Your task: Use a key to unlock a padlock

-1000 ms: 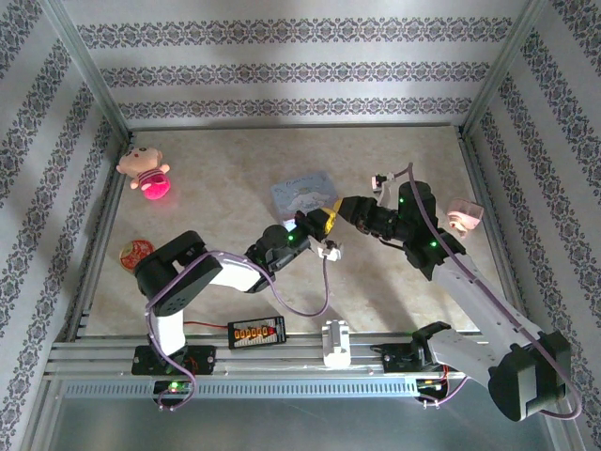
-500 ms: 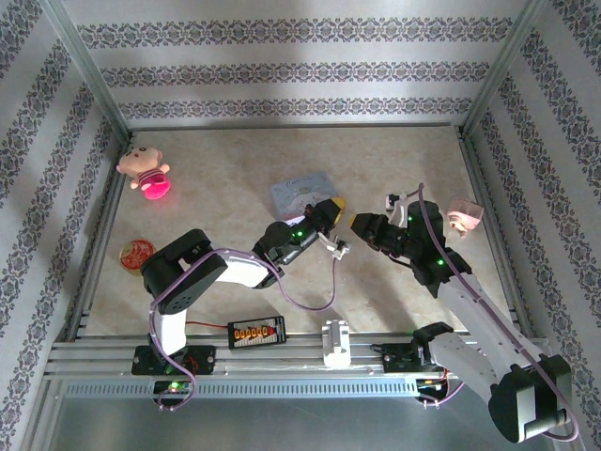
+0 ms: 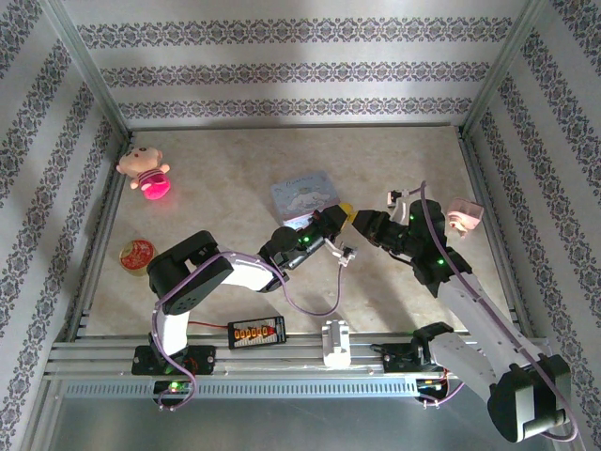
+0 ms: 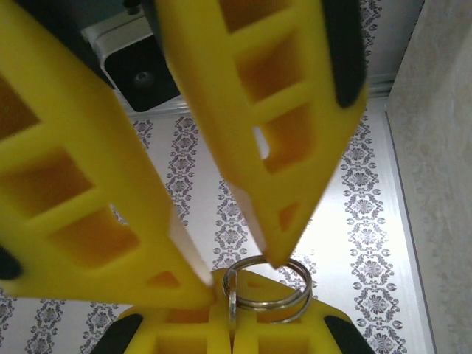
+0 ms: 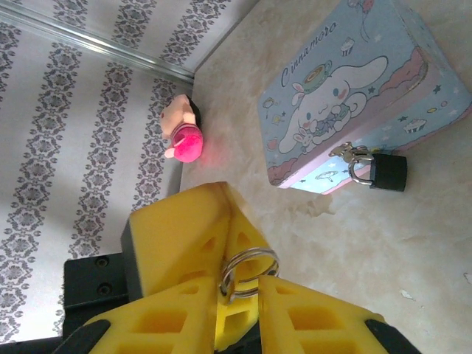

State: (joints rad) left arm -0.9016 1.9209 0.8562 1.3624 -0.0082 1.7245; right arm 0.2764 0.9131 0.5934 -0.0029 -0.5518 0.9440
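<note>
steel key ring (image 4: 293,302) meets closed left gripper (image 4: 243,279) — padlock (image 5: 389,171) hangs on tin (image 5: 346,81)

The left arm (image 3: 239,270) folds at the elbow, its forearm reaching right toward mid-table. The right arm (image 3: 474,305) stretches forward, its wrist turned left. The grippers meet tip to tip. The left gripper (image 4: 243,276) is closed, tips against a ring (image 5: 249,267). The right gripper (image 5: 237,289) is closing around that ring.

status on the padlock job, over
Left gripper shut on key ring. Right gripper at same ring, grip unclear. Padlock hangs on tin's clasp, untouched. Nothing blocking it.
</note>
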